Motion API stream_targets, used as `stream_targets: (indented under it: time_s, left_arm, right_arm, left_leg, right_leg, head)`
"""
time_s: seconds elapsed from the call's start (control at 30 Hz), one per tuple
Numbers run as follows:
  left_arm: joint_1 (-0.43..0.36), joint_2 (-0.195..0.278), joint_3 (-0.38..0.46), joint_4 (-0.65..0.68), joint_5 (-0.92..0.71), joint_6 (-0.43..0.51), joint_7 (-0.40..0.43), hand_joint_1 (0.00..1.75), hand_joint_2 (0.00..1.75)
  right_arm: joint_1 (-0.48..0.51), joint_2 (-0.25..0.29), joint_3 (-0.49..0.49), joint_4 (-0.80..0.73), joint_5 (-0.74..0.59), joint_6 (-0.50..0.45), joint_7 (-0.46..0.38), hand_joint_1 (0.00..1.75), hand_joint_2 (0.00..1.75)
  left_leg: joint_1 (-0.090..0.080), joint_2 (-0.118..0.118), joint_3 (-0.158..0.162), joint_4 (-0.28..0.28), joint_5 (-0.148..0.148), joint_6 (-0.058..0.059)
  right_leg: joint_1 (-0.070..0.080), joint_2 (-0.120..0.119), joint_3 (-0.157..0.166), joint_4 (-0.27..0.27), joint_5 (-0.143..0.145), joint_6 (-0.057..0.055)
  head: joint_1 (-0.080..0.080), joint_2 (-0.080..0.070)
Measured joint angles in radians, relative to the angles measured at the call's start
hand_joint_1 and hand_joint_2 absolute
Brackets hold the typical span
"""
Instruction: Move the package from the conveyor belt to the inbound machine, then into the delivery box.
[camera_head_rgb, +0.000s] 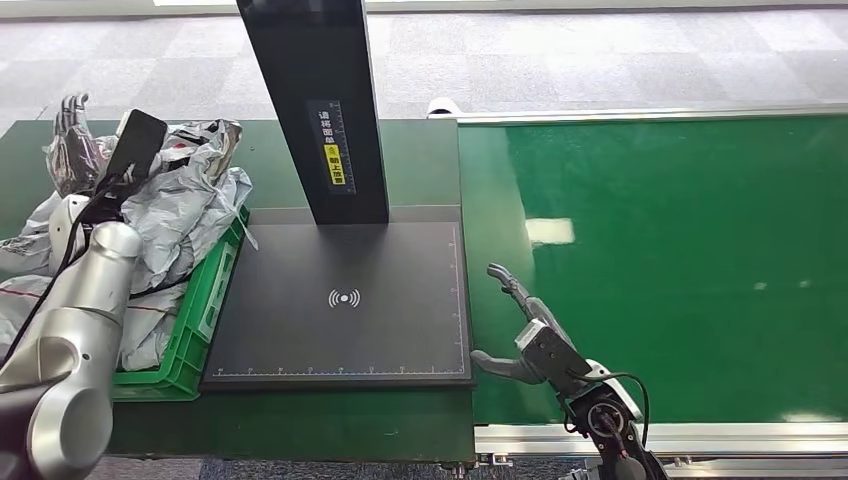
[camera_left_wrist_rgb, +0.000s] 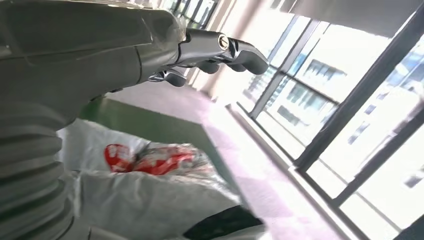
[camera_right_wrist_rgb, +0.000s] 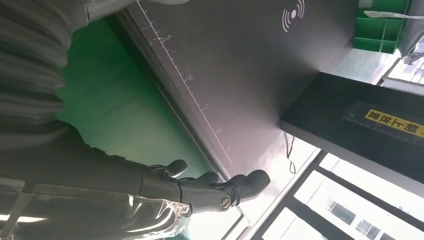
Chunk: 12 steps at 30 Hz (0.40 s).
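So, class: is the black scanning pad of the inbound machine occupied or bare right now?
Bare. The scanning pad shows its whole surface and wireless symbol uncovered, and the grey packages lie piled in the green box beside it.

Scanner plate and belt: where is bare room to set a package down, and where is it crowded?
The black scanner plate is bare from its post to its front edge. The green conveyor belt is bare beyond the right hand at its near-left corner. The green crate is heaped with grey packages, under the raised left hand.
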Motion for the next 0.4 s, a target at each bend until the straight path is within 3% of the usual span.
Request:
stream_targets:
  time_s: [0.23,0.4]
  left_arm:
    - [0.025,-0.013,-0.064,-0.098,0.130,0.122,-0.135,0.00,1.75]
    - [0.035,-0.013,-0.084,-0.135,0.149,0.128,-0.148,0.00,1.75]
  right_arm:
    - [-0.004,-0.017,0.001,0.000,-0.024,-0.013,-0.017,0.00,1.75]
    - [-0.004,-0.022,0.002,0.000,-0.027,-0.015,-0.018,0.00,1.75]
  left_leg:
    - [0.000,0.000,0.000,0.000,0.000,0.000]
    - [0.000,0.000,0.000,0.000,0.000,0.000]
  right_leg:
    - [0.000,0.000,0.000,0.000,0.000,0.000]
    - [0.000,0.000,0.000,0.000,0.000,0.000]
  head:
    - [0.000,0.000]
    - [0.000,0.000]
